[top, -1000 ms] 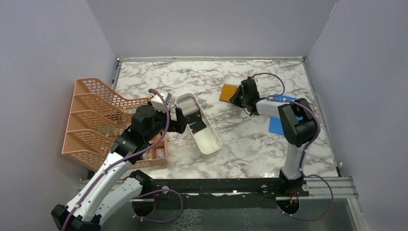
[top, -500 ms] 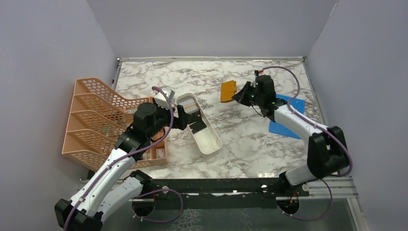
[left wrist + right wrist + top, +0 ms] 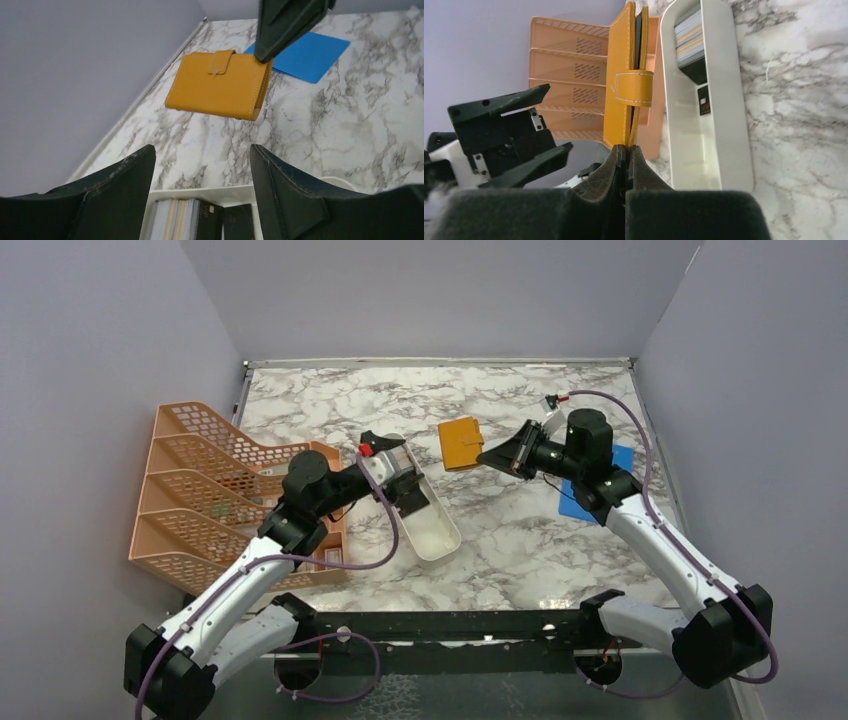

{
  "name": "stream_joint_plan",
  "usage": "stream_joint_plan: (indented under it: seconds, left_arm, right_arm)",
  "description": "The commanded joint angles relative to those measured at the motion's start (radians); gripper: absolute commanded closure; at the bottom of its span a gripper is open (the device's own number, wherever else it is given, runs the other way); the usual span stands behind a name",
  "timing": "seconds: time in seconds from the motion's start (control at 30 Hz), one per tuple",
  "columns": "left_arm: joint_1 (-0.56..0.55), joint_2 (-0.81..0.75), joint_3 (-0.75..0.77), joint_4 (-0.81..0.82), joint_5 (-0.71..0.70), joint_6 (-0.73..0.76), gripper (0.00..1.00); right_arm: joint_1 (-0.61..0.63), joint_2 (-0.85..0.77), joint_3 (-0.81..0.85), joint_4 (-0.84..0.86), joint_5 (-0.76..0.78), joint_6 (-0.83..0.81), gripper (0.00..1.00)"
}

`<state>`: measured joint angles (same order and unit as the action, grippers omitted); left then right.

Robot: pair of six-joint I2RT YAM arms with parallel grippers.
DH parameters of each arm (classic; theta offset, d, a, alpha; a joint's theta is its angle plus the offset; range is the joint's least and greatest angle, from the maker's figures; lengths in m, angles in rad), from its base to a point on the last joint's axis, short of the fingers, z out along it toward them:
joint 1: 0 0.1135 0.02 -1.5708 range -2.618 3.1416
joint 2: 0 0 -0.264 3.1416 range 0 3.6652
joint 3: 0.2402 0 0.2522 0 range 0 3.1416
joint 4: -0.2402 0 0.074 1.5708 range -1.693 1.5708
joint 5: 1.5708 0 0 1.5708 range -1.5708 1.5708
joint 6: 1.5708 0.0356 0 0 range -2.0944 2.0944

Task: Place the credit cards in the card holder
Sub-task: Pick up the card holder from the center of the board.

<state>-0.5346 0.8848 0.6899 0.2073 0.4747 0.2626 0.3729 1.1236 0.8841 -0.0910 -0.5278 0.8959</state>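
Marble-patterned white and grey table top [image 3: 520, 530] carries everything, with a long white oblong plastic tray [image 3: 440, 540] lying near its middle. Just left of the tray stands a peach mesh plastic file rack [image 3: 200, 490]. Well to the tray's right lies a bright blue flat sheet [image 3: 575, 504], partly under the right arm. A small square orange-tan leather-like card holder [image 3: 461, 442] is held up a little to the right of the tray's far end. It is folded shut with its strap closed, and it seems lifted clear of the marble. The right gripper [image 3: 626, 147] has its 2 fingers pressed together on the holder's edge, pinching it. The left gripper [image 3: 201, 150] hangs over the tray's far end, jaws spread wide with nothing between them. A stack of thin pale and dark credit cards [image 3: 688, 36] stands on edge in the tray's far end. At least 1 black card [image 3: 704, 100] lies flat on the tray floor just nearer.
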Motion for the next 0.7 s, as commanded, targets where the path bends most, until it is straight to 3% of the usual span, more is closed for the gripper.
stream_joint_plan:
  seconds: [0.0, 0.13, 0.27, 0.57, 0.67]
  left_arm:
    - [-0.049, 0.012, -0.020, 0.079, 0.143, 0.441, 0.29]
    - [-0.107, 0.046, -0.011, 0.076, 0.145, 0.579, 0.35]
    - [-0.192, 0.110, 0.023, 0.048, 0.101, 0.644, 0.34]
    - [-0.383, 0.233, 0.067, 0.078, -0.130, 0.825, 0.32]
    - [-0.416, 0.249, 0.081, 0.081, -0.172, 0.849, 0.38]
  right_arm:
    - [-0.003, -0.051, 0.014, -0.068, -0.089, 0.095, 0.99]
    - [-0.003, -0.083, -0.005, -0.048, -0.124, 0.119, 0.99]
    - [-0.003, -0.086, -0.005, -0.049, -0.158, 0.122, 0.99]
    - [-0.003, -0.110, -0.018, -0.065, -0.183, 0.126, 0.99]
    - [-0.003, -0.118, -0.023, -0.069, -0.189, 0.123, 0.99]
